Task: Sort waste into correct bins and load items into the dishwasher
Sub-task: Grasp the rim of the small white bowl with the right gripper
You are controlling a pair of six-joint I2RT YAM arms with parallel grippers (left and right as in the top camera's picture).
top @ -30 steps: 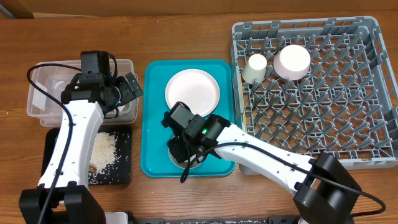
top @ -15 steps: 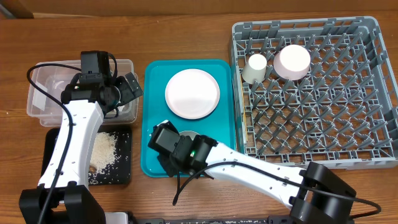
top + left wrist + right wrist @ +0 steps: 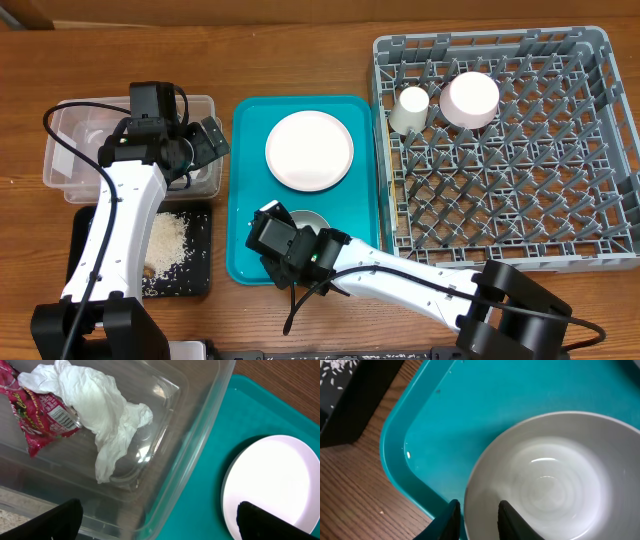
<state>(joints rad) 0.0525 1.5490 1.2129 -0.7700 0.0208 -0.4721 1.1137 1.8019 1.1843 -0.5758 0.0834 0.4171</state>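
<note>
A white bowl [image 3: 309, 224] sits at the front of the teal tray [image 3: 248, 190]. My right gripper [image 3: 287, 247] is at its front-left rim. In the right wrist view its fingers [image 3: 477, 521] straddle the bowl's [image 3: 555, 485] rim, one inside and one outside, partly open. The white plate [image 3: 309, 150] lies at the tray's back. The cup [image 3: 410, 108] and the pinkish bowl [image 3: 470, 98] stand in the grey rack [image 3: 600, 130]. My left gripper [image 3: 205, 140] hangs open and empty [image 3: 160, 522] over the clear tub [image 3: 200, 435]. That tub holds the red wrapper [image 3: 40, 415] and the napkin [image 3: 100, 410].
The black tray [image 3: 195, 215] with rice scraps [image 3: 165, 243] lies in front of the clear tub [image 3: 65, 130]. The teal tray's front-left corner [image 3: 395, 455] borders bare wood. The rack fills the table's right side.
My right gripper has come down a little and now sits at the bowl's rim. The left arm has not moved.
</note>
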